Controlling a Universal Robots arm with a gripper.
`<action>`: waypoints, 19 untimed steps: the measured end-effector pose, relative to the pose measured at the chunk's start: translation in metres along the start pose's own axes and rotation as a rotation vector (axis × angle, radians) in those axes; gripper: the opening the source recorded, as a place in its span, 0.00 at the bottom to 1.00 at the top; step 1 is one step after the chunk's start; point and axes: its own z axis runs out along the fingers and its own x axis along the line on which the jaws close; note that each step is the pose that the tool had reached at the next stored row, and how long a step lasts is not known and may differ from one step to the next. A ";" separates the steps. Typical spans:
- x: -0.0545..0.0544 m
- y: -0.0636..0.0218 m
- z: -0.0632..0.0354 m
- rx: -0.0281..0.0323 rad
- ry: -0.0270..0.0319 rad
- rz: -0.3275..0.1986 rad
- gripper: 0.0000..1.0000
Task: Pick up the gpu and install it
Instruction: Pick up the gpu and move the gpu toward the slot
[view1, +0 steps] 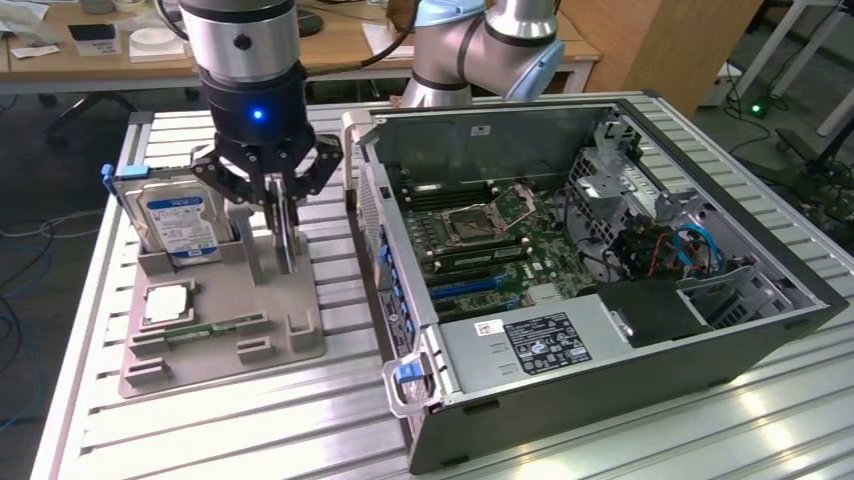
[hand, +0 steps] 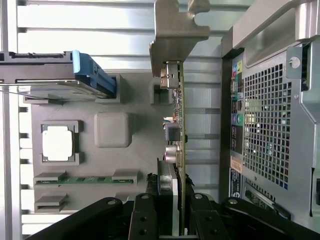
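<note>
At the grey holder (view1: 227, 352), tool (view1: 279, 203) clamping gpu (hand: 180, 115), thin dark card, beige bracket

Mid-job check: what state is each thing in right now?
tool: shut on the gpu.
gpu: upright on edge, gripped, over the parts tray.
hard drive: standing upright in the tray.
memory stick: lying in its tray slot.
processor chip: flat in its recess.
computer case: side panel off, motherboard exposed.

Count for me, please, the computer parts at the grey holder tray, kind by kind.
hard drive: 1
processor chip: 1
memory stick: 1
gpu: 1
Total: 4
</note>
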 end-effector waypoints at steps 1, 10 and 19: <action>0.000 0.0001 -0.0013 -0.0003 0.0000 0.000 0.28; 0.000 0.0006 -0.0132 -0.0012 -0.0001 0.000 0.28; 0.000 0.0009 -0.0213 -0.0021 0.0002 0.000 0.28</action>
